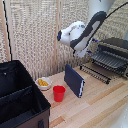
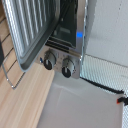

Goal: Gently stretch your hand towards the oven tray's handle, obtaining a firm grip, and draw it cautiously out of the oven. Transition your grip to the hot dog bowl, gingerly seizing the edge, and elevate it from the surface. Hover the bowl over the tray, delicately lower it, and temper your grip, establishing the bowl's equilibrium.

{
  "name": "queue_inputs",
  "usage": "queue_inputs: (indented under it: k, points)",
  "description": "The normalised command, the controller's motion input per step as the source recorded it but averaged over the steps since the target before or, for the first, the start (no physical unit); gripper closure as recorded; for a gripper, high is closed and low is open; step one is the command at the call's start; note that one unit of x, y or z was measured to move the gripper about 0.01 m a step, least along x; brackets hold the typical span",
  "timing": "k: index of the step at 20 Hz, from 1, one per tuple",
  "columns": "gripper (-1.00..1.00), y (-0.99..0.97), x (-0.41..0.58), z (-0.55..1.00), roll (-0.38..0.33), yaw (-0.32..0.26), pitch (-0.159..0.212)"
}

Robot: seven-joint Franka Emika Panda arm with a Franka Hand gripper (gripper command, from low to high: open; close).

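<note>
The arm's pincer (image 1: 81,52) hangs in the air short of the boxy dark grey-black toaster oven (image 1: 114,50), touching nothing; its fingers are wide open. The flat dark grey slatted oven tray (image 1: 107,60) projects from the oven's front, and the wrist view looks down on its edge and the two control knobs (image 2: 48,61). The step in hand appears to be the move away from the tray; next, the pincer draws back further, still open. The small white bowl of yellow food (image 1: 44,83) waits on the wooden counter (image 1: 100,107) beside a red plastic cup (image 1: 59,93), well apart from the oven.
</note>
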Motion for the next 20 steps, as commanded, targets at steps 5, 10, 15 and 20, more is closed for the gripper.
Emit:
queue_inputs:
  k: [5,10,15,20]
  points:
    - [-1.0,0.23,0.155,0.09,0.098,-0.182,-0.224]
    - [-1.0,0.26,0.179,0.03,0.185,-0.158,-0.209]
    - [-1.0,0.28,0.17,0.03,0.225,-0.153,-0.192]
    - [-1.0,0.26,0.042,0.16,0.23,-0.193,-0.157]
